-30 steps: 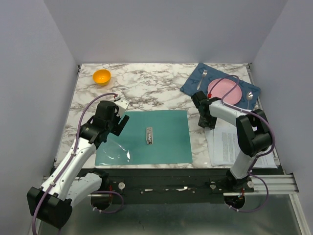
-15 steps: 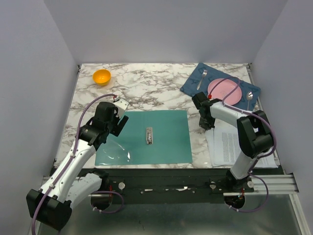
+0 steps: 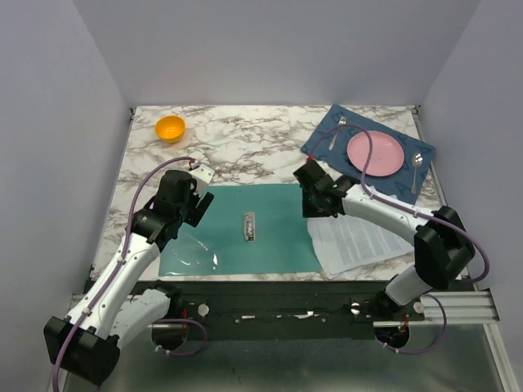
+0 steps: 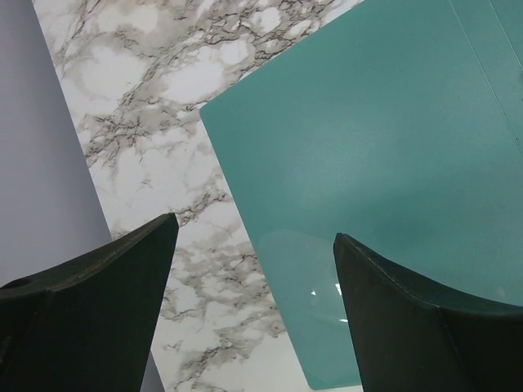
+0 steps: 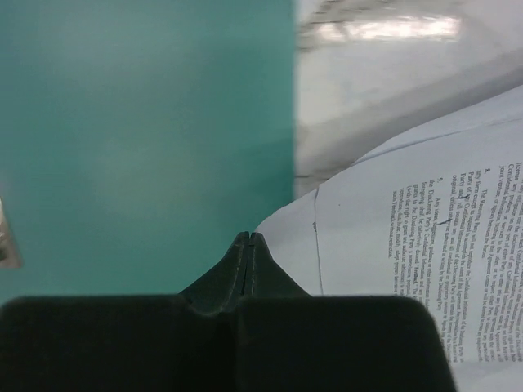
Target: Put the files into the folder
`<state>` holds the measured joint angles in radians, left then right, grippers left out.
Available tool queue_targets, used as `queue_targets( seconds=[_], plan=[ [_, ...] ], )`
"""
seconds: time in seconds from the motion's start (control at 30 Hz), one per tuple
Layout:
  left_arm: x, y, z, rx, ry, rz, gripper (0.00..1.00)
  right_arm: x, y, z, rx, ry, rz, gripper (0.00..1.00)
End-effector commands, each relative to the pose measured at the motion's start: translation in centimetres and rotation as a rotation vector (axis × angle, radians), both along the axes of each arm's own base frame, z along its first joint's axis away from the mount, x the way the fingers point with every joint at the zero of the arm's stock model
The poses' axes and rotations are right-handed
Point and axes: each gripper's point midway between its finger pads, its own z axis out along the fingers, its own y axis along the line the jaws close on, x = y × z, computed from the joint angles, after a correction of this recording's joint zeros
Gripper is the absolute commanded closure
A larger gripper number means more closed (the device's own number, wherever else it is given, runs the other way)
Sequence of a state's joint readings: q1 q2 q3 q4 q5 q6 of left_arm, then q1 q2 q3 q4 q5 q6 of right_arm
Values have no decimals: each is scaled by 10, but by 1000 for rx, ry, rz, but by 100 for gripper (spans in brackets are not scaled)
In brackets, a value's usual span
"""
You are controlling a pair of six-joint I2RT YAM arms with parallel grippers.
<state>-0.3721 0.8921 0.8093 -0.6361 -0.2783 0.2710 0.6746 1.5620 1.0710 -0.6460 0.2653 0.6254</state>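
Note:
The teal-green folder (image 3: 278, 237) lies open and flat on the marble table, with a metal clip (image 3: 250, 226) at its middle. The files (image 3: 364, 237), white printed sheets, lie fanned at the folder's right edge. My right gripper (image 3: 313, 208) is shut on the sheets' far-left corner, right at that edge. In the right wrist view its jaws (image 5: 249, 237) are pressed together, with the files (image 5: 409, 229) to the right and the folder (image 5: 147, 122) to the left. My left gripper (image 3: 200, 200) hovers open over the folder's far-left corner (image 4: 392, 147); it is empty in its wrist view (image 4: 253, 229).
An orange bowl (image 3: 170, 128) stands at the far left. A dark blue placemat (image 3: 327, 139) at the far right holds a pink plate (image 3: 375, 153), a fork (image 3: 337, 129) and a spoon (image 3: 417, 167). A glossy clear pocket (image 3: 188, 253) covers the folder's near-left part.
My right gripper has moved left to the folder's right edge, dragging the files with it; the sheets have swung round and shifted left. The left arm has not moved.

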Motion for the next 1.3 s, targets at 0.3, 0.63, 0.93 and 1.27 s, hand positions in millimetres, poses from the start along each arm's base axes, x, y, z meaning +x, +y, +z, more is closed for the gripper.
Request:
queue_targets(
  seconds=[0.3, 0.63, 0.93, 1.27],
  plan=[
    [-3, 9, 9, 20, -19, 23, 9, -81, 164, 16, 128, -74, 726, 99],
    [-1, 10, 12, 34, -20, 26, 9, -93, 155, 16, 98, -83, 700, 20],
    [1, 11, 9, 46, -14, 28, 9, -31, -1, 28, 85, -176, -52, 20],
    [4, 6, 8, 32, -1, 23, 9, -41, -102, -27, 4, 1, -408, 21]
  ],
)
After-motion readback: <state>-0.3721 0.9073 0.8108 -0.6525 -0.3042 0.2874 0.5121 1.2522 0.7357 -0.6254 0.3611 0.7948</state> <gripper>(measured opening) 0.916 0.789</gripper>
